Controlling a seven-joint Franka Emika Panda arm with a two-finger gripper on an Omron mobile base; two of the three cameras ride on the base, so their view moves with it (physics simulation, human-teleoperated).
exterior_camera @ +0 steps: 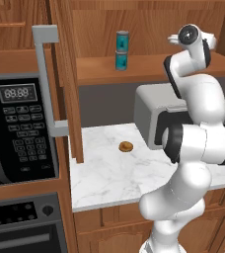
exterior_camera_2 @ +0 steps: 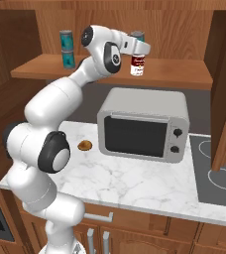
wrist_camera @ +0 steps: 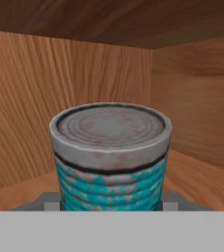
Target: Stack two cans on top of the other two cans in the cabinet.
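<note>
Jaws of the gripper (exterior_camera_2: pixel 138 43) were closed tight on a teal-blue can (wrist_camera: pixel 111 156) with a silver top, and the can stood upright between the two finger tips in the hand view. From the right base view, that held can (exterior_camera_2: pixel 138 35) sat just above a red and white can (exterior_camera_2: pixel 138 65), but I could not tell if the two were touching. The red and white can stood on the plank shelf (exterior_camera_2: pixel 174 74) of the brown cabinet (exterior_camera_2: pixel 184 25), above the grey toaster oven (exterior_camera_2: pixel 144 124). Two more teal-blue cans were on the same shelf, well away from the red and white can, on the far side of the arm. One teal-blue can (exterior_camera: pixel 122 40) sat right on top of the other teal-blue can (exterior_camera: pixel 121 60), and both stood upright. Down below the shelf, a small brown round bit of food (exterior_camera: pixel 126 146) lay on the white marble counter (exterior_camera: pixel 109 173), near the toaster oven. The cabinet's tall door (exterior_camera: pixel 67 74) stood open, with its long grey bar handle (exterior_camera: pixel 45 79) next to the black microwave (exterior_camera: pixel 18 128).
</note>
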